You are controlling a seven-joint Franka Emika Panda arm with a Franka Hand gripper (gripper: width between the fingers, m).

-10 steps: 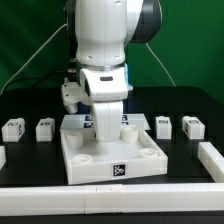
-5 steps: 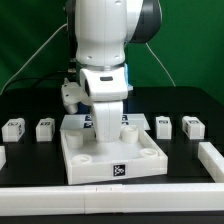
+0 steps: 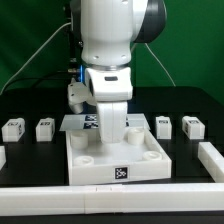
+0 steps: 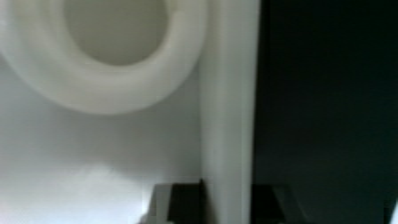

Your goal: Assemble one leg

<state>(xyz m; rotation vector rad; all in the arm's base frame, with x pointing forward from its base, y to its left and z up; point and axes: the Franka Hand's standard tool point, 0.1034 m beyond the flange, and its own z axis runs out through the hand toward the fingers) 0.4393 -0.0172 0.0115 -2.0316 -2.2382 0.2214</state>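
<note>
The arm [image 3: 108, 40] is low over the big white tray piece [image 3: 92, 168], near its back edge. In the exterior view the arm's own body hides the gripper [image 3: 111, 136]. In the wrist view a thin white wall [image 4: 228, 120] runs between two dark blurs, and a round socket [image 4: 111, 40] is close by. The gripper is pinched on the tray's wall, holding the tray.

No leg is in it. All four rest on the black tabletop [image 3: 30, 150], beside the tray. On the exterior view's left are the outer left leg [image 3: 12, 127] and the inner left leg [image 3: 44, 127]. On its right are the inner right leg [image 3: 164, 125] and the outer right leg [image 3: 192, 126].

I think the job right now is to set the tray in a good spot. To do it well, hold the wall square and move slowly, so the tray does not tip or bump a leg. Keep the sockets facing up. After that, a leg should be taken by its sides and held straight above a socket.
</note>
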